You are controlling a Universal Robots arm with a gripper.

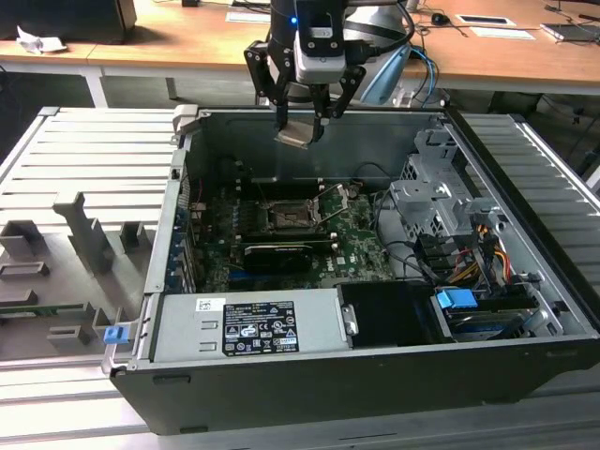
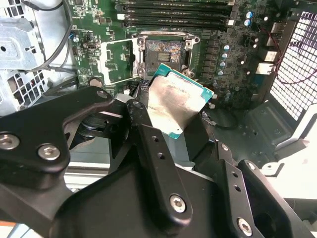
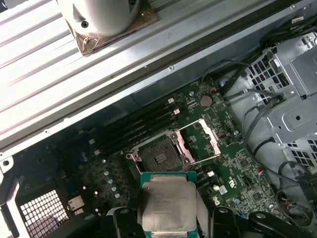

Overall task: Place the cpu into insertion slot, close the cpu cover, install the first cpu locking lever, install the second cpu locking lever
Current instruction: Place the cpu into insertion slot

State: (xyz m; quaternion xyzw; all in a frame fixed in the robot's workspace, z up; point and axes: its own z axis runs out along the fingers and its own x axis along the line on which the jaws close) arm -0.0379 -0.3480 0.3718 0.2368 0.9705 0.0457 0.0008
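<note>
My gripper (image 1: 301, 129) pinches the cpu (image 1: 292, 136) by its edges. The chip hangs tilted, well above the open insertion slot (image 1: 289, 217).

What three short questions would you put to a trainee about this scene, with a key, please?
1. True or false: the cpu is seated in the insertion slot.
2. The cpu cover is: A) shut over the slot; B) swung open beside the slot; C) held in the fingers.
3. Fill in: the gripper is shut on the ____.

Key: 1 false, the chip is held in the air, clear of the slot. 2 B. 3 cpu.
</note>
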